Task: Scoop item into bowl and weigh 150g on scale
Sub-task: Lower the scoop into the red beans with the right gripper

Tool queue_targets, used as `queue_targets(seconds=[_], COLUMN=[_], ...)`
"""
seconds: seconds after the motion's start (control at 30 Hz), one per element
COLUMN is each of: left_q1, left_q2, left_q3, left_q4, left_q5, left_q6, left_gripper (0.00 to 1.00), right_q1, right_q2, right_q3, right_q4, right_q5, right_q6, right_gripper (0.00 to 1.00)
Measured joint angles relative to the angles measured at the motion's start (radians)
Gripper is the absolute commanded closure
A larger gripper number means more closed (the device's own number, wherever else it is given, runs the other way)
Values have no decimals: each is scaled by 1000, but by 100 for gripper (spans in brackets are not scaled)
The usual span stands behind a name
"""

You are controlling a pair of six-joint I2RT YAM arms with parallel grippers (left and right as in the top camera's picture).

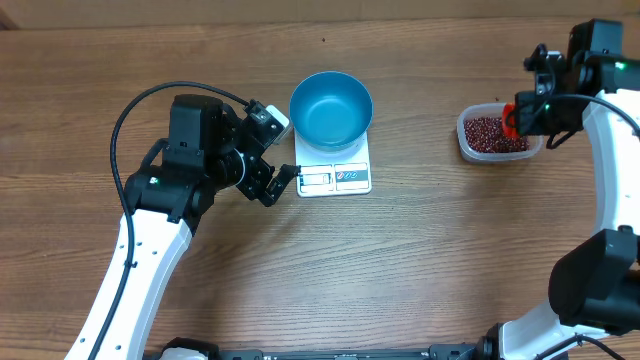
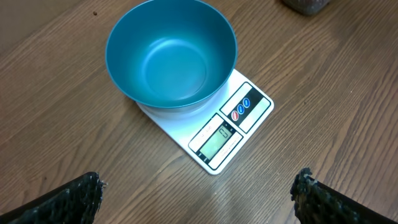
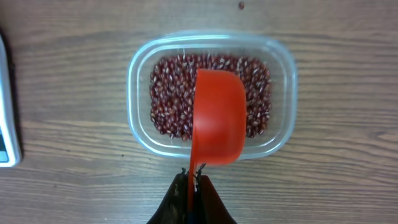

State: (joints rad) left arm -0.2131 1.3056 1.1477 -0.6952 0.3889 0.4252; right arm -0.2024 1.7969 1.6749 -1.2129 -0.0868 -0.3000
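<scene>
The empty blue bowl [image 1: 331, 108] [image 2: 171, 53] sits on the back part of the white scale [image 1: 335, 178] [image 2: 233, 130], whose display and buttons face the front. My left gripper [image 1: 278, 186] [image 2: 198, 182] hovers just left of the scale's front corner, open, with only bare table between its fingers. The maroon beans [image 1: 492, 134] [image 3: 171, 93] lie in a clear tub [image 3: 140, 74] at the right. My right gripper [image 3: 193, 177] [image 1: 522, 115] is shut on the handle of a red scoop [image 3: 217, 118], whose cup hangs over the beans. No beans show on the scoop.
The wooden table [image 1: 420, 270] stretches between the scale and the tub. A cable [image 1: 150, 100] loops above the left arm. The scale's edge [image 3: 5, 112] shows at the left of the right wrist view.
</scene>
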Motion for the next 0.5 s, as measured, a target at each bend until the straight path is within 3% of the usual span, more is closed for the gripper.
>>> queue_targets(seconds=[0.5], left_q1=[0], left_q2=[0], left_q3=[0], left_q4=[0], left_q5=[0], left_q6=[0], left_gripper=[0], right_q1=[0], right_q2=[3], right_q3=[-61], right_q4=[111], right_q5=[16], right_q6=[-14], right_gripper=[96])
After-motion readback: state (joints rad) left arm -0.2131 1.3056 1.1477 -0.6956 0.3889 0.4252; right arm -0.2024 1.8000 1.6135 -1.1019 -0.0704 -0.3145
